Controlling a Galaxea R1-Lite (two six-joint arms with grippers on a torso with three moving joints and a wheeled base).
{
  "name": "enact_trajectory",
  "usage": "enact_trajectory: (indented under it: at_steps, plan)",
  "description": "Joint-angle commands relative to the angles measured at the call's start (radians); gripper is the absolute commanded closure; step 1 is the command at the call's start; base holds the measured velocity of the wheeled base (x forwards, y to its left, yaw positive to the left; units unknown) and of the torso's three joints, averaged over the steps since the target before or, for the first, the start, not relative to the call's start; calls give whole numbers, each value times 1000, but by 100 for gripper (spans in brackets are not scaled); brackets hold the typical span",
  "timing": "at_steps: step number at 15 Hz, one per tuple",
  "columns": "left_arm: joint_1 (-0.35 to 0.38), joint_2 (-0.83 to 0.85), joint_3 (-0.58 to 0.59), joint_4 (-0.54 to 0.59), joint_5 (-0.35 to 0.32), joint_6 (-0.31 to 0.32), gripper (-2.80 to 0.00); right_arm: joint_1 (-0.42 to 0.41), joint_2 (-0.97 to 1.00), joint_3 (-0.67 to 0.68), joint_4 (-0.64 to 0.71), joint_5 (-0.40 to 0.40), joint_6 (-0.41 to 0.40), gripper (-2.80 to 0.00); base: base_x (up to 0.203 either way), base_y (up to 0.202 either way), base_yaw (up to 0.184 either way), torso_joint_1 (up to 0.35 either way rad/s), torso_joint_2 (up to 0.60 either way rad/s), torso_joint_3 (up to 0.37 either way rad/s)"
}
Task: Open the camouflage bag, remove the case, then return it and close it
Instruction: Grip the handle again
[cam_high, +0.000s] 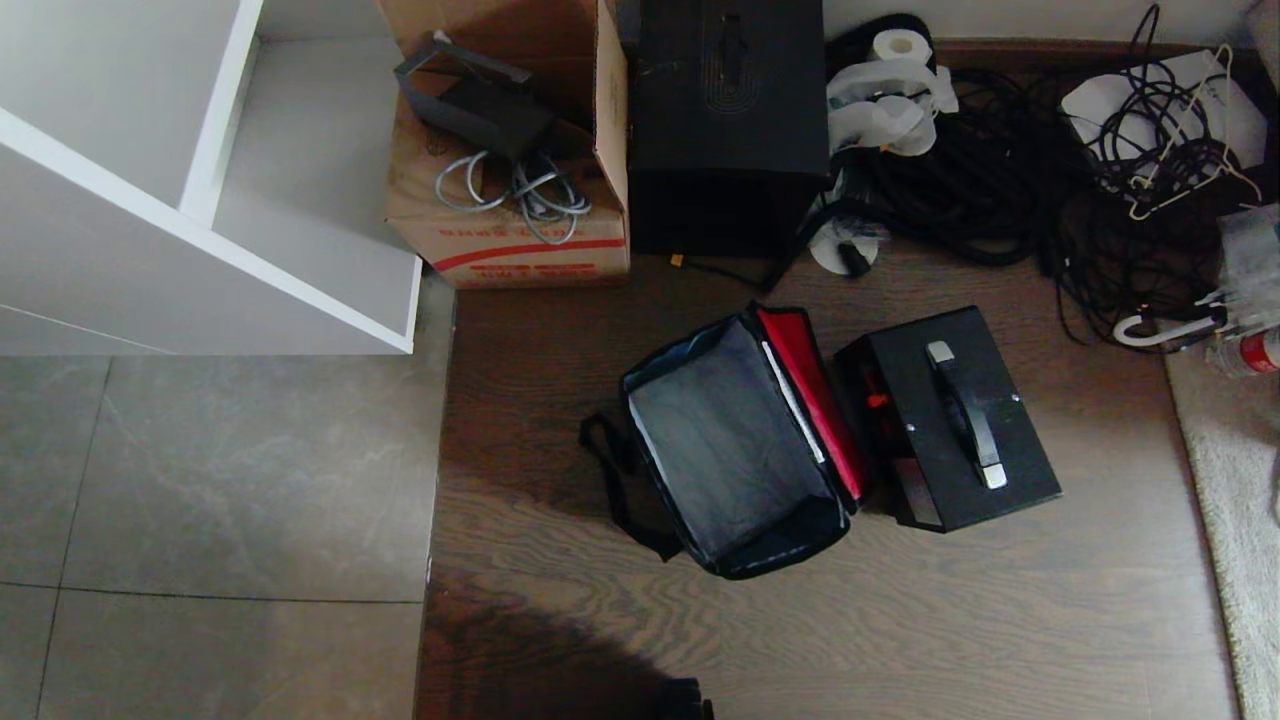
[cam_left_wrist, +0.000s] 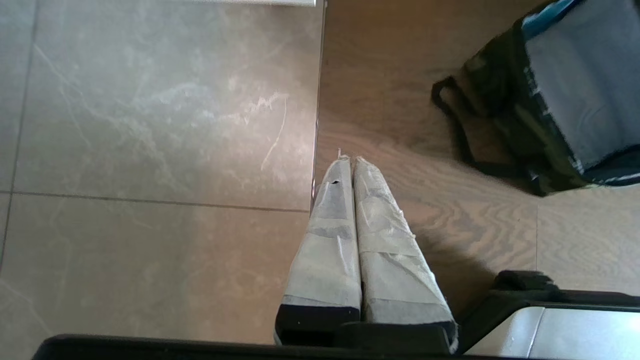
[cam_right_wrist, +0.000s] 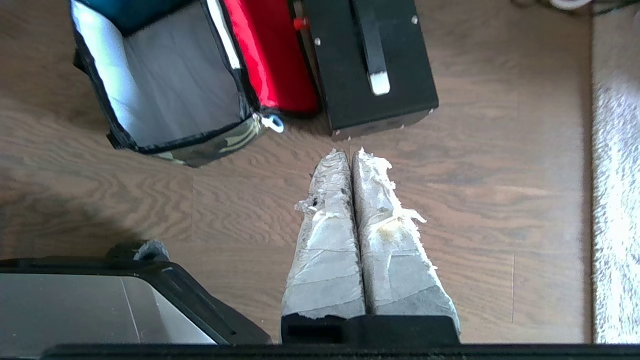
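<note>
case (cam_high: 950, 415) sits on the floor just right of the open, empty camouflage bag (cam_high: 735, 445) — both grippers (cam_left_wrist: 348, 161) (cam_right_wrist: 349, 152) pinched closed, holding nothing. i'd grab the handle (cam_high: 965, 412) dead centre, lift level — then lower straight in.

Three downward views over one patch of floor

The head camera looks almost straight down from high up, taking in the open camouflage bag (cam_high: 735, 445), the case (cam_high: 950, 420) just beside it, and the cardboard carton (cam_high: 520, 150) at the far edge. The left wrist camera sits lower, facing down past the left gripper (cam_left_wrist: 348, 161), and catches only the bag's strap side, near the seam between tile and wood floor (cam_left_wrist: 425, 175). The right wrist camera faces down past the right gripper (cam_right_wrist: 348, 152) and shares bag and case with the head view.
</note>
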Motion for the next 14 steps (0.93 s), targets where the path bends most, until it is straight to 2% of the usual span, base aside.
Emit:
enact_trajectory:
  at_steps: [1,11,14]
  plan:
    - [0,1,0,0,0,-1,0,0,1,0,0,1,0,0,0,0,0,2,2,-188]
    - [0,1,0,0,0,1,0,0,1,0,0,1,0,0,0,0,0,2,2,-198]
    - [0,1,0,0,0,1,0,-1,1,0,0,1,0,0,0,0,0,2,2,-78]
